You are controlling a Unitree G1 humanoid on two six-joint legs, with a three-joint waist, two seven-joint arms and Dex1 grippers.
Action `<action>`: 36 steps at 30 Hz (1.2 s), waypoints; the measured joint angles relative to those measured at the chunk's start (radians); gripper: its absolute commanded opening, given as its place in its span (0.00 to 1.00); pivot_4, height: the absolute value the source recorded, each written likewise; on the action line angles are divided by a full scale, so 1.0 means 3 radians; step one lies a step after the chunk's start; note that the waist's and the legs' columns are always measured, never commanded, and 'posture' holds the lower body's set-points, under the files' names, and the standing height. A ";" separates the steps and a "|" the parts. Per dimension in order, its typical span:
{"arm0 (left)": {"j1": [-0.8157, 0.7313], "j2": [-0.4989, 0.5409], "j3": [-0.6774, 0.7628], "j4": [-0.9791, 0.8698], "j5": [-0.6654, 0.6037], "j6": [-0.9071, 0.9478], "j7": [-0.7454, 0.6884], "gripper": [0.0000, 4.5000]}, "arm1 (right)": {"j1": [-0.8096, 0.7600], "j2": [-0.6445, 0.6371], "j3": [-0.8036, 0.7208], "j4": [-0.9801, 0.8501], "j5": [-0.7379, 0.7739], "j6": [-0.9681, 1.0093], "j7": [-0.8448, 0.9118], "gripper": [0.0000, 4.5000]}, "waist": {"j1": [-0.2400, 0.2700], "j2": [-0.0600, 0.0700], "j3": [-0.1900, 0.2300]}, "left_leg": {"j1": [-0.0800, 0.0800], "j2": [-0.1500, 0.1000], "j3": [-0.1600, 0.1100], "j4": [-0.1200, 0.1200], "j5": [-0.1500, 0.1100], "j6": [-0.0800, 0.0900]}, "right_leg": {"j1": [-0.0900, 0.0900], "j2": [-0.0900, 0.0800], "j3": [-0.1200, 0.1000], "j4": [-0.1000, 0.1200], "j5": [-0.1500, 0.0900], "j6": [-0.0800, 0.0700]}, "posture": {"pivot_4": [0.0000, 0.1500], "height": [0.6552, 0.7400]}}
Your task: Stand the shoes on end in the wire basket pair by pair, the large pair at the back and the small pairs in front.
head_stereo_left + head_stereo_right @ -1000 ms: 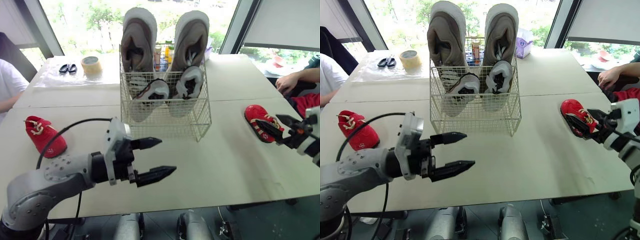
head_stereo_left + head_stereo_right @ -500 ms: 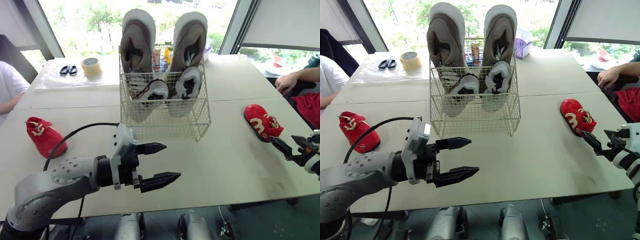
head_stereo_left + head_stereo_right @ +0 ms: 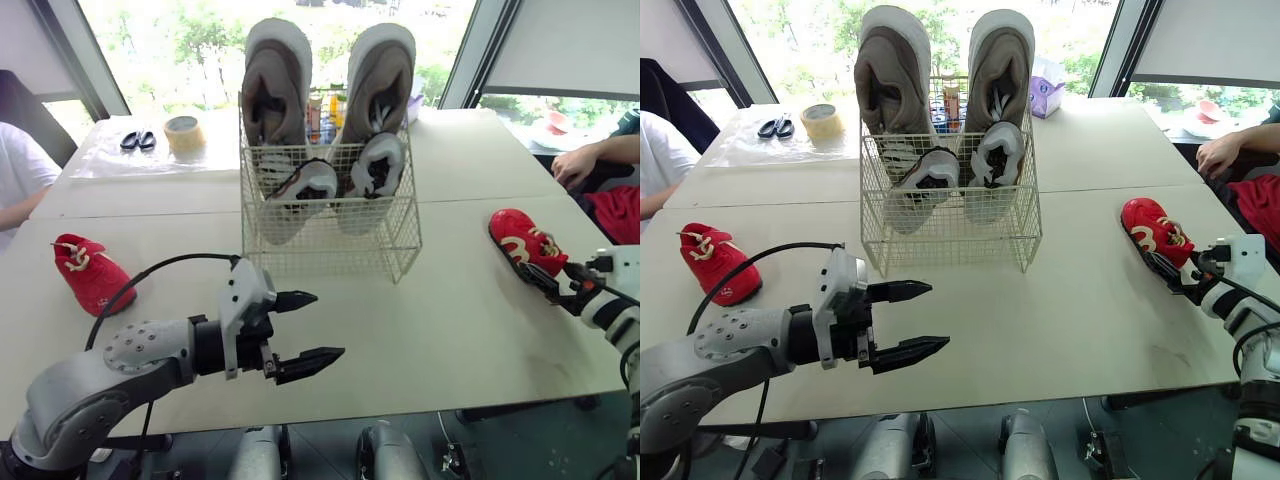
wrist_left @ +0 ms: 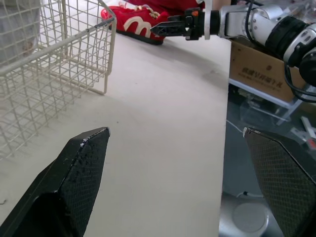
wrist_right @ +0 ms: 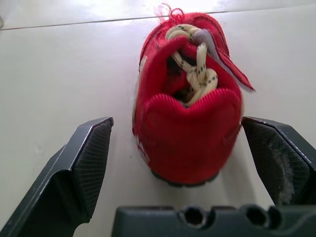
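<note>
- Right gripper (image 3: 1185, 277) sits at the heel end of the right-hand red toddler shoe (image 5: 190, 128), low over the white table (image 3: 1070, 330). Its fingers (image 5: 84, 168) are spread wide, one on each side of the heel, and pinch nothing. Whether either pad touches the shoe cannot be told.
- Left gripper (image 3: 937, 316) hovers above the table in front of the wire basket (image 3: 950, 240), also spread and empty.
- That basket already holds the large grey-brown pair (image 3: 895, 75) on end at the back, with a small grey-and-white pair (image 3: 930, 180) upright just in front of it.
- Its mate, the other red shoe (image 3: 715, 265), lies well apart on the robot's left side of the table.
- Likely step in hand: closing on the right-hand red shoe to lift it.
- Risk: the heel is soft fabric, so a squeeze there may fold the collar and let the shoe slip or droop toe-down.
- Risk: if the fingers close while too far back, they could nudge the shoe away instead of catching it.
- Risk: the loose cream laces (image 5: 195, 74) might snag on the basket's wire during lowering.
- Risk: front space looks tight, so a careless entry could tip the grey-and-white pair.
- Risk: a person's hand (image 3: 1215, 155) rests near that corner, close to the arm's path.
</note>
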 measured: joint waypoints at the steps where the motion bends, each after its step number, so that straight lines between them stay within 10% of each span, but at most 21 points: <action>1: 0.0010 -0.0004 -0.0006 -0.0003 0.0033 -0.0007 -0.0001 0.99 | -0.0110 0.0005 0.0041 0.0176 -0.0042 -0.0069 0.0008 1.00 | -0.0006 0.0000 0.0000 | 0.0000 0.0000 0.0000 0.0000 0.0000 0.0000 | 0.0000 0.0000 0.0000 0.0000 0.0000 0.0000 | 1.00 0.15; 5: 0.0057 -0.0008 -0.0032 -0.0002 0.0132 -0.0013 -0.0042 0.99 | -0.0453 0.0060 0.0169 0.0784 -0.0154 -0.0302 0.0051 1.00 | -0.0010 0.0002 0.0000 | 0.0000 0.0000 0.0000 -0.0001 0.0000 -0.0001 | -0.0002 0.0000 0.0000 0.0002 0.0000 0.0001 | 1.00 0.15; 13: -0.0015 0.0061 0.0063 0.0048 0.0087 0.0001 -0.0142 1.00 | -0.0842 0.0082 0.0243 0.1451 -0.0303 -0.0780 0.0078 0.42 | -0.0022 0.0002 0.0000 | 0.0001 0.0001 0.0000 0.0001 0.0001 -0.0001 | 0.0000 0.0001 0.0000 0.0002 0.0001 0.0001 | 1.00 0.15; 25: -0.1476 0.0442 0.1060 0.1691 -0.1484 0.0319 -0.0051 1.00 | -0.1594 -0.0371 0.0166 0.0784 -0.0230 -0.0957 -0.0102 0.41 | -0.0062 0.0060 0.0031 | -0.0014 -0.0001 0.0009 0.0005 0.0002 -0.0001 | -0.0026 -0.0003 0.0010 0.0020 0.0001 0.0005 | 1.00 0.15; 29: -0.2651 0.0506 0.0940 0.2920 -0.1389 0.0507 -0.0273 1.00 | -0.2761 -0.0664 0.0516 -0.0384 0.0121 -0.0434 0.0576 0.41 | -0.0094 0.0052 0.0029 | 0.0004 0.0000 0.0006 -0.0040 0.0014 -0.0022 | -0.0029 0.0007 0.0007 0.0020 -0.0007 -0.0005 | 1.00 0.15; 36: -0.4076 0.0493 0.0515 0.4417 -0.0640 0.0746 -0.1253 1.00 | -0.3120 -0.0428 0.1334 -0.1233 0.0035 -0.0383 0.1248 0.41 | -0.0085 -0.0003 0.0018 | -0.0005 -0.0005 0.0013 -0.0037 0.0013 -0.0021 | -0.0029 -0.0001 0.0003 0.0009 -0.0006 -0.0003 | 1.00 0.15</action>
